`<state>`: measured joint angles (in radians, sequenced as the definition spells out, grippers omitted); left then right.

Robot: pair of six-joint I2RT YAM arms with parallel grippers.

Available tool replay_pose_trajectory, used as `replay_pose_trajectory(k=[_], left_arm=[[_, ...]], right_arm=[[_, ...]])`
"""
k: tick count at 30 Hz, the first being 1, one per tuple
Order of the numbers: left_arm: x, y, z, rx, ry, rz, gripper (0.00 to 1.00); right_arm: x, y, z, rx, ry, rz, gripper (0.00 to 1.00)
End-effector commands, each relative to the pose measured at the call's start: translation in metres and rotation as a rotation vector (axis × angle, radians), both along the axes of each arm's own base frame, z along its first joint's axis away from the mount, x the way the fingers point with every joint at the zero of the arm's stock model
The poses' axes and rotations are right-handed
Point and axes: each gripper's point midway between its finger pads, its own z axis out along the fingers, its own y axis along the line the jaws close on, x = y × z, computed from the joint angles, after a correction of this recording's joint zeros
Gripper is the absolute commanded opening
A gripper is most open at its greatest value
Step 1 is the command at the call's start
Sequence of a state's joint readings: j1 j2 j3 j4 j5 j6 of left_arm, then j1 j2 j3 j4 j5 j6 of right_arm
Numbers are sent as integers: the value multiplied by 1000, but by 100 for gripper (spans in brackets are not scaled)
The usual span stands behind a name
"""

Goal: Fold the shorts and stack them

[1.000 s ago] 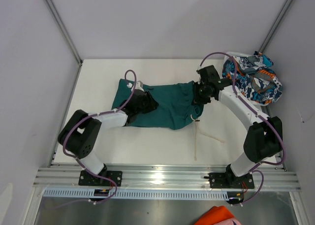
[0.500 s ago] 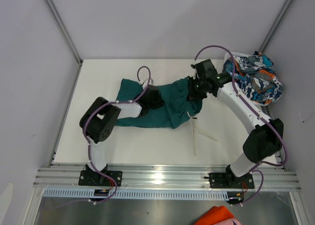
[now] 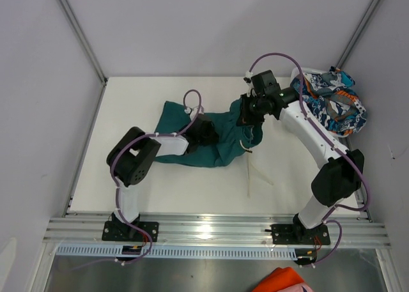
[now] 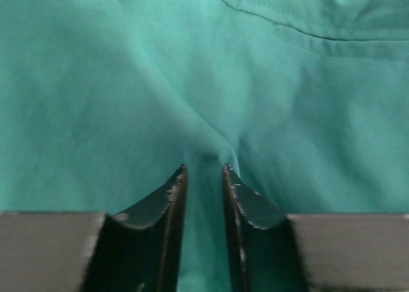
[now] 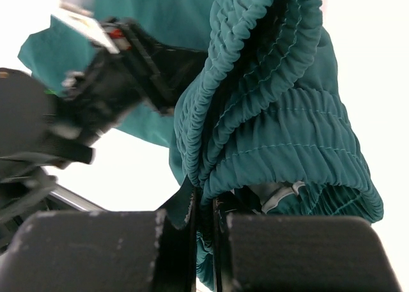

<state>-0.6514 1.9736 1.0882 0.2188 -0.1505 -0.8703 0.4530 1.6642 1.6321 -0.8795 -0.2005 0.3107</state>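
Observation:
The dark teal-green shorts (image 3: 220, 138) lie bunched in the middle of the white table, their pale drawstring (image 3: 248, 177) trailing toward the front. My left gripper (image 3: 206, 131) is slightly open at the teal fabric (image 4: 204, 196) near the middle of the shorts. My right gripper (image 3: 248, 113) is shut on the gathered elastic waistband (image 5: 255, 113) and holds that end lifted off the table. The printed orange, blue, white and navy shorts (image 3: 329, 100) lie crumpled at the back right corner.
A plain orange cloth (image 3: 281, 282) shows at the bottom edge, below the metal rail (image 3: 211, 231). Grey walls close in the table on the left, back and right. Bare white table (image 3: 128, 113) lies left of the teal shorts.
My right gripper has carried the waistband leftward and up. My left gripper has slid right across the shorts. The drawstring dragged left.

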Motion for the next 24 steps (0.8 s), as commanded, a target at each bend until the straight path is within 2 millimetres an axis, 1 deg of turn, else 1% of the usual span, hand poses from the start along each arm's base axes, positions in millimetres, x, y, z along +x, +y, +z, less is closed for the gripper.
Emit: replay_pose_trajectory(k=[1, 2, 3, 4, 5, 6, 7, 8, 9, 10, 11, 12, 13, 14, 15, 16, 18, 19, 21, 23, 24], left_arm=[[8, 16, 52, -56, -53, 6, 34], [5, 24, 53, -63, -39, 1, 37], [1, 27, 57, -87, -22, -23, 39], [8, 45, 63, -89, -31, -1, 44], [3, 53, 77, -112, -42, -14, 45], [-1, 65, 77, -109, -34, -9, 47], [-3, 85, 75, -105, -24, -1, 50], [-4, 96, 90, -116, -53, 3, 51], [-5, 107, 95, -113, -59, 13, 53], [-10, 131, 85, -85, -34, 35, 55], [-12, 142, 95, -78, -53, 45, 56], [-16, 163, 85, -42, -30, 69, 56], [-20, 174, 81, -16, -11, 86, 56], [-22, 183, 83, -1, -16, 101, 57], [-22, 198, 79, 23, -6, 127, 57], [-28, 206, 70, 39, 13, 140, 57], [-31, 220, 56, 68, 48, 165, 57], [-32, 224, 49, 81, 62, 174, 57], [-35, 229, 35, 110, 96, 179, 57], [-37, 231, 26, 125, 118, 182, 57], [-38, 232, 20, 132, 130, 180, 57]], right_arm=[[4, -3, 10, 18, -30, 23, 0], [4, -5, 10, 15, -31, 24, 0], [4, -6, 11, 12, -32, 26, 0], [5, -7, 10, 11, -31, 24, 0], [4, -7, 10, 11, -32, 29, 0], [5, -8, 11, 13, -35, 29, 0], [4, -8, 12, 13, -36, 32, 0], [5, -9, 10, 11, -31, 31, 0], [5, -9, 10, 12, -31, 33, 0], [5, -10, 9, 9, -26, 35, 0], [5, -11, 9, 7, -25, 36, 0], [5, -11, 8, 6, -23, 38, 0], [5, -11, 6, 4, -18, 40, 0], [4, -13, 6, -2, -16, 42, 0], [5, -14, 5, -6, -15, 42, 0], [4, -15, 3, -12, -7, 40, 0], [6, -17, 4, -22, -8, 35, 0], [6, -17, 1, -34, 4, 32, 0], [7, -18, 4, -48, -4, 27, 0], [7, -20, 1, -86, 10, 18, 0], [10, -19, 9, -90, -6, 12, 0]])
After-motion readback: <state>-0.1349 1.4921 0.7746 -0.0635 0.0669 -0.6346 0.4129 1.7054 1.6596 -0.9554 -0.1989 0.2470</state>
